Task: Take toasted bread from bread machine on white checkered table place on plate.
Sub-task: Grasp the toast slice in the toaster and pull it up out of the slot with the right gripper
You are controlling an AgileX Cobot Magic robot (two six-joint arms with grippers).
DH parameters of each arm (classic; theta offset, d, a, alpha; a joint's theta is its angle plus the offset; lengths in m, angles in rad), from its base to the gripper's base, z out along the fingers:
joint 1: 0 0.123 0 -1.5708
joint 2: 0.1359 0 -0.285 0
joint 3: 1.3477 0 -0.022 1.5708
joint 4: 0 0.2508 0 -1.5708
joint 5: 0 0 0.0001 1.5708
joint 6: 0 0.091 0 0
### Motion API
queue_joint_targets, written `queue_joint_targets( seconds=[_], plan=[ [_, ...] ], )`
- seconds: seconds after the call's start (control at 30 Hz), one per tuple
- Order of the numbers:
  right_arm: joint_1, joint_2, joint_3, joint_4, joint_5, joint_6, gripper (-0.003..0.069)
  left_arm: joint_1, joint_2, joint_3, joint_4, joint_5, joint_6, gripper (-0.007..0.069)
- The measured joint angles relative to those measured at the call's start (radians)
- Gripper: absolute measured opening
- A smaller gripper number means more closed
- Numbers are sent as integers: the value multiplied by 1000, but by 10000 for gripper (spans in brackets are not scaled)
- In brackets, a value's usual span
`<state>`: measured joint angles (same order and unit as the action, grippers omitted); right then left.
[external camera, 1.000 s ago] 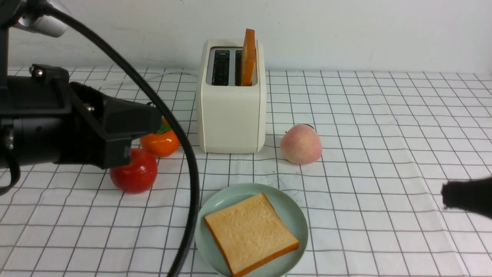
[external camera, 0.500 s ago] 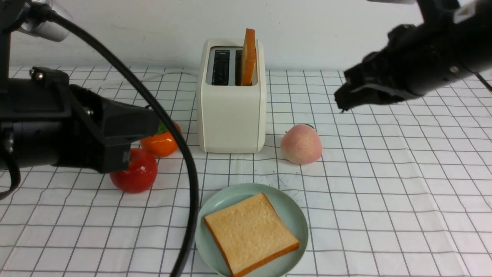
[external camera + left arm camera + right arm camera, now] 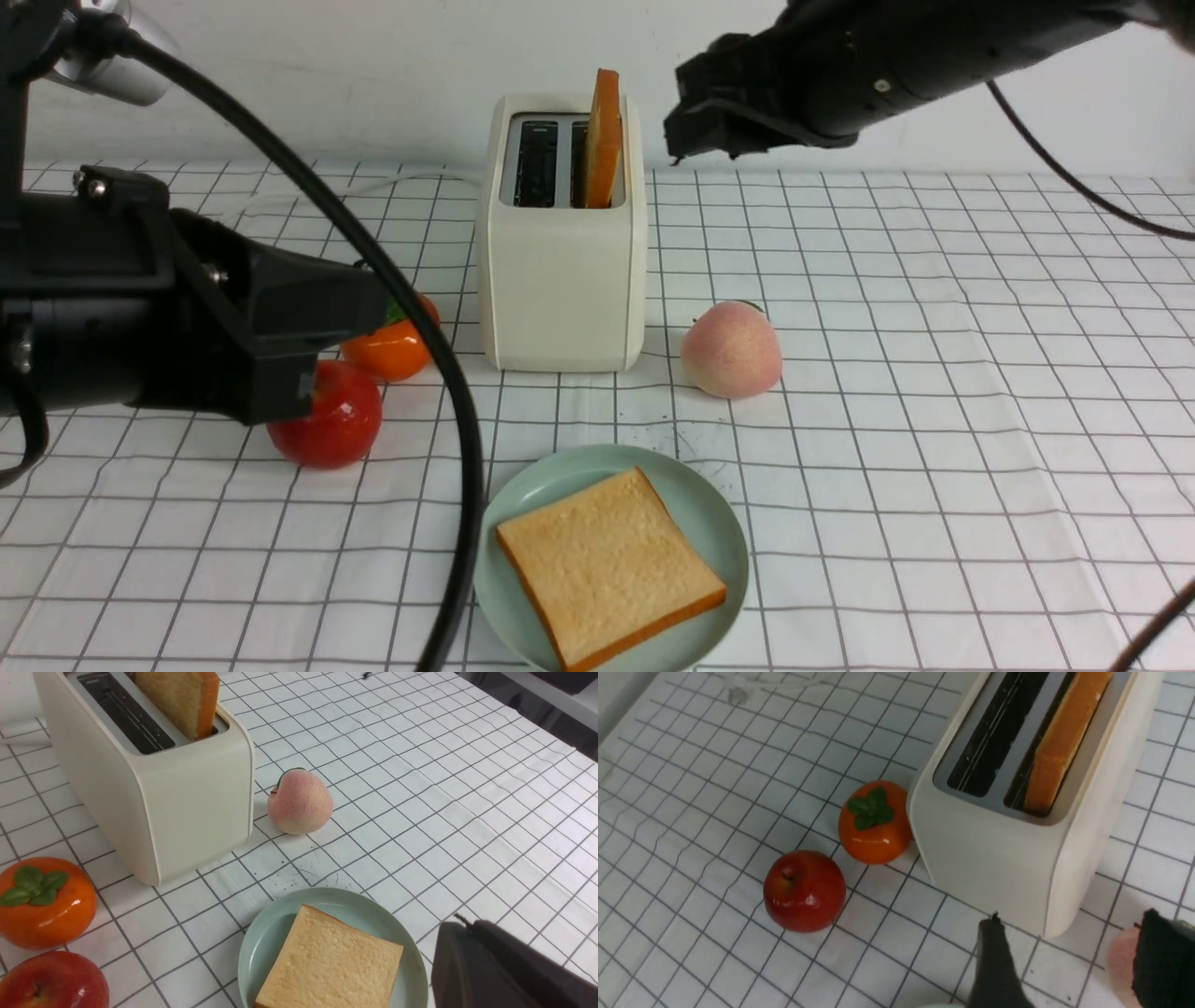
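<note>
The right pincer [image 3: 680, 121] has swung across from farther right over the tabletop [image 3: 934, 373] and now hangs high, just to the right of the bread machine [image 3: 560, 289] and about level with its top. Its fingers [image 3: 994, 961] have spread wide apart with nothing between them. One slice of toasted bread [image 3: 605, 131] stands upright in the bread machine's right-hand slot as before, untouched, while the other slice [image 3: 607, 565] lies flat on the plate [image 3: 719, 504] in front of the bread machine. The left pincer [image 3: 448, 952], closed, has barely stirred from its place to the front-left of the bread machine.
</note>
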<state>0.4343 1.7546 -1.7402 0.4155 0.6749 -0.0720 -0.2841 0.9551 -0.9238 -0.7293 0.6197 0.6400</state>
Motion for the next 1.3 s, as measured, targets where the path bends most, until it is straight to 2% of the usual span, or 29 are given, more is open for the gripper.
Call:
queue_joint_targets(
  seconds=[0.13,0.33,0.57,0.73,0.87,0.93,0.97,1.0,1.03,1.07,1.1,1.17,1.3],
  plan=[
    [12,75,-5,54,-147,-10,475,0,0,0,1,0,0,-13],
    [14,208,-80,77,-290,-46,484,0,0,0,1,0,0,-13],
    [14,358,-244,79,-292,-50,484,0,0,0,1,0,0,-13],
    [14,415,-284,58,-290,-50,463,0,0,0,1,0,0,-13],
    [14,435,-291,39,-288,-50,367,0,0,0,1,0,-1,-13],
    [14,438,-291,38,-294,-50,295,0,0,0,1,0,-1,-13],
    [14,438,-291,38,-294,-50,295,0,0,0,1,0,-1,-13],
    [14,439,-291,38,-301,-49,223,0,0,0,1,0,-1,-13],
    [14,439,-291,38,-301,-49,214,0,0,0,1,0,-1,-13],
    [14,439,-292,38,-303,-49,147,0,0,0,1,0,-3,-13],
    [14,439,-292,37,-306,-49,123,0,0,0,1,0,-3,-13],
    [14,439,-292,36,-309,-49,96,0,0,0,1,0,-4,-13],
    [14,439,-293,34,-314,-49,97,0,0,0,1,0,-4,-13]
  ],
)
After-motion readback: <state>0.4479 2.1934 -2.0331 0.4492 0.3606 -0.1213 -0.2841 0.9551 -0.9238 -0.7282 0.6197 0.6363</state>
